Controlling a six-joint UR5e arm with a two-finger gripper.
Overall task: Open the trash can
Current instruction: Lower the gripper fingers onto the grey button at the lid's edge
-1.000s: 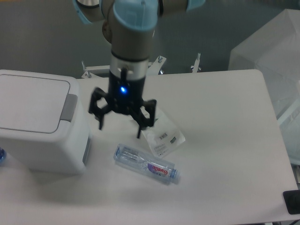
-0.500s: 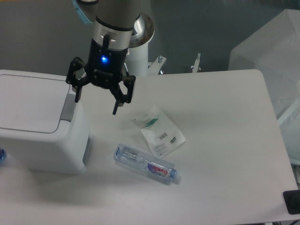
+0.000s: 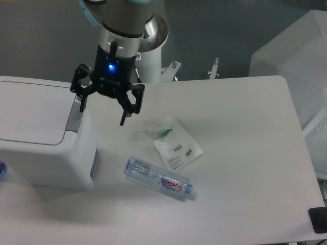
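The trash can [image 3: 43, 135] is a large white boxy bin at the left of the table, with its flat lid down and a grey push-tab [image 3: 75, 118] on its right edge. My gripper [image 3: 102, 116] hangs open just right of the bin's top, with nothing between its fingers. Its left fingertip [image 3: 82, 107] is right above the grey tab, and the right fingertip [image 3: 122, 120] hangs over the bare table. I cannot tell whether the left finger touches the tab.
A clear plastic bottle [image 3: 159, 178] lies on its side to the right of the bin. A small plastic packet [image 3: 175, 144] lies just behind it. The robot's white base post [image 3: 152, 53] stands at the table's back edge.
My gripper swung from above the packet leftward and back to the bin's right edge, then edged slightly further left. It stayed open. The lid has not moved.
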